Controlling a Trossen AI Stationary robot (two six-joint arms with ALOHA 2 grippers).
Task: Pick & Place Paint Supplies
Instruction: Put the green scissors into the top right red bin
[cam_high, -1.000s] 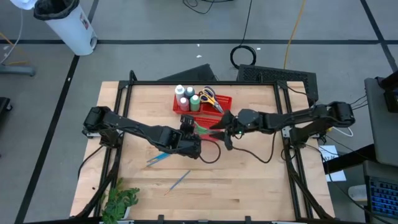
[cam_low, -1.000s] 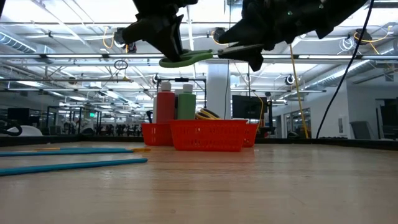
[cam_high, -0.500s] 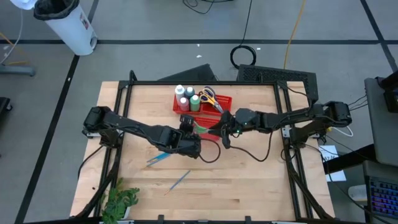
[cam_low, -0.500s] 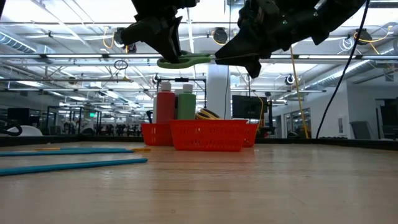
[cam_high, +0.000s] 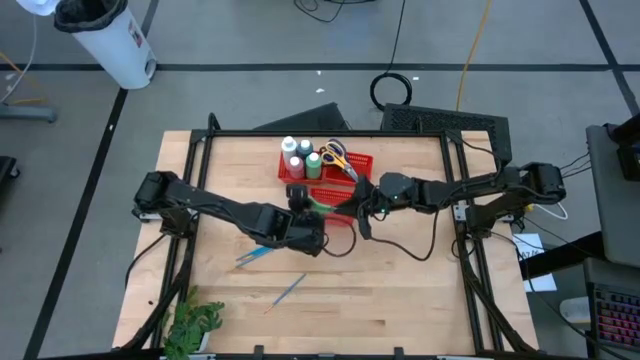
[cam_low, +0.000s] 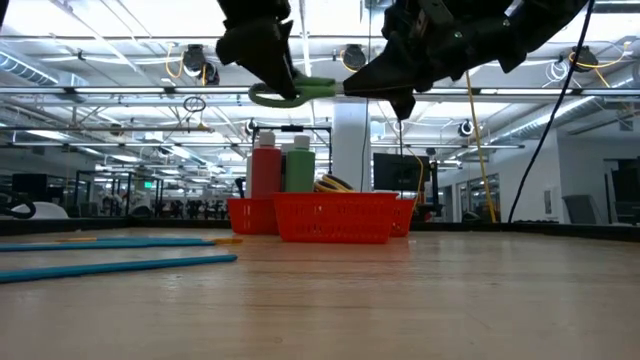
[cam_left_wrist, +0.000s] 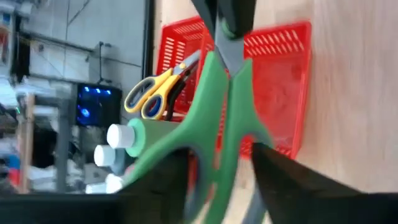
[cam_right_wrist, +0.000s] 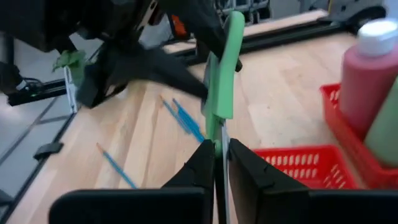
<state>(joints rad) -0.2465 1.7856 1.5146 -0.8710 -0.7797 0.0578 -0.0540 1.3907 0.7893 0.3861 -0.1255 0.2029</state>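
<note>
Wooden table in a lab hall, red baskets at its far middle: a mid-air handover of the green-handled scissors (cam_low: 300, 90).

The right gripper (cam_right_wrist: 216, 163) is clamped on the blades, its fingers pressed together around the thin metal, while the left gripper (cam_left_wrist: 217, 180) has its fingers apart on either side of the green handles (whether they touch the handles, I cannot tell). The scissors hang level, well above the table and just near of the front red basket (cam_low: 335, 218). The risk, I judge: a grip on slick blades alone may let the heavier handle end sag or twist, dropping the scissors short of the basket or snagging its rim.
</note>
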